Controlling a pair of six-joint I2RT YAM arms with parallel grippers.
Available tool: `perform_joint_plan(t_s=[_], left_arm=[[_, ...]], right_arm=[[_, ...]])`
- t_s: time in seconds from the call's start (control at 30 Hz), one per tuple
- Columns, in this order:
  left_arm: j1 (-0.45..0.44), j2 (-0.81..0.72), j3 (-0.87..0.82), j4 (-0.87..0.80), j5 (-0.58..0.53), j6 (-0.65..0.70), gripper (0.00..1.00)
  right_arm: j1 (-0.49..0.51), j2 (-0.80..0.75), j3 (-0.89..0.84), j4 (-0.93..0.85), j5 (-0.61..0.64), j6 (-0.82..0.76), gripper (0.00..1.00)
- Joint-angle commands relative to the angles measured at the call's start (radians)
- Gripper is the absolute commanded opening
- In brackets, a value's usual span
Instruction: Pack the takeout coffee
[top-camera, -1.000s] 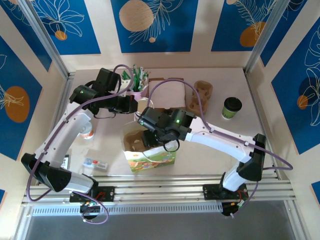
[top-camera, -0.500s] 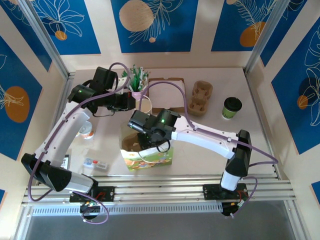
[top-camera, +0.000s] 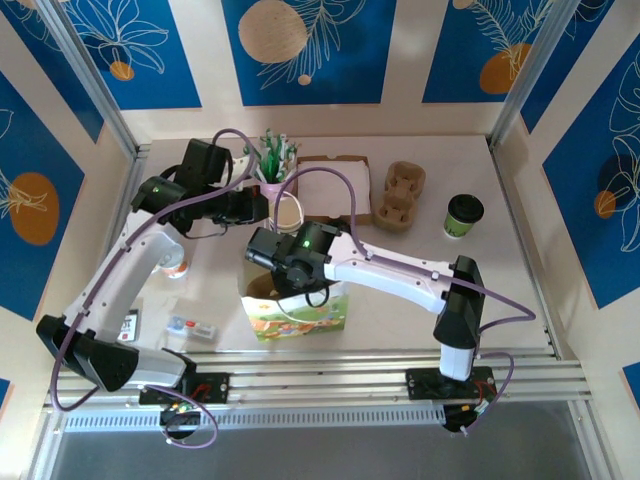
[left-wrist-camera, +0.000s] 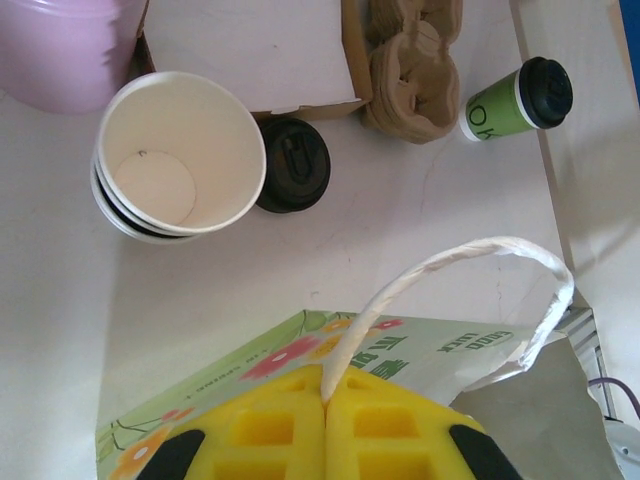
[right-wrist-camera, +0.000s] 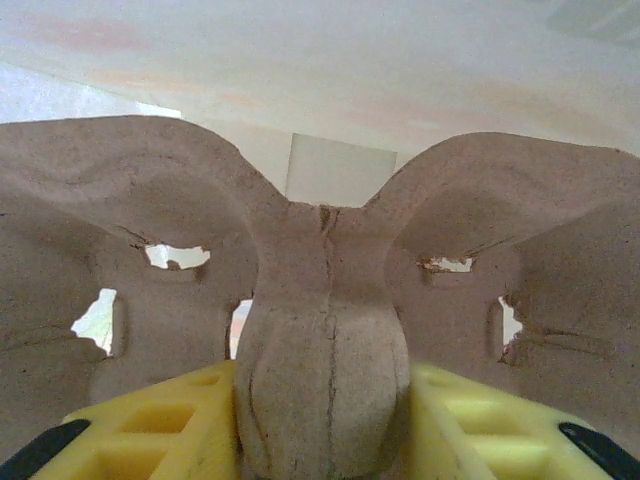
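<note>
The takeout coffee (top-camera: 463, 215), a dark-green cup with a black lid, stands at the far right of the table, apart from both arms; it also appears at the upper right of the left wrist view (left-wrist-camera: 515, 98). A flowered green paper bag (top-camera: 300, 312) stands near the front middle. My left gripper (left-wrist-camera: 326, 400) is shut on the bag's white handle (left-wrist-camera: 450, 268), holding it up behind the bag (top-camera: 262, 208). My right gripper (right-wrist-camera: 322, 400) is shut on the middle post of a brown pulp cup carrier (right-wrist-camera: 320, 290), over the bag's open top (top-camera: 288, 283).
A stack of lidless cups (left-wrist-camera: 180, 150) and a loose black lid (left-wrist-camera: 292, 178) sit behind the bag. A pink holder with green sticks (top-camera: 272, 165), a flat cardboard box (top-camera: 335, 190) and stacked carriers (top-camera: 398, 195) line the back. Small packets (top-camera: 190, 327) lie front left.
My right arm has lowered the cup carrier toward the bag's mouth. My left gripper has shifted slightly left, still holding the handle.
</note>
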Motion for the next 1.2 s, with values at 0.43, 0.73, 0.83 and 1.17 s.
perform_joint_plan(t_s=[0.43, 0.73, 0.83, 1.17], left_arm=[[0.011, -0.037, 0.009, 0.028, 0.015, -0.019, 0.0], [0.006, -0.064, 0.013, 0.029, 0.052, 0.019, 0.0], [-0.001, -0.058, 0.011, 0.028, 0.072, 0.036, 0.0], [-0.054, -0.031, 0.031, -0.001, 0.089, 0.103, 0.0]], right_arm=[[-0.004, 0.052, -0.052, 0.028, -0.027, 0.019, 0.42], [-0.03, 0.089, -0.049, 0.015, -0.119, -0.03, 0.42], [-0.041, 0.094, -0.003, -0.03, -0.131, -0.056, 0.42], [-0.075, 0.131, 0.143, -0.115, -0.214, -0.135, 0.42]])
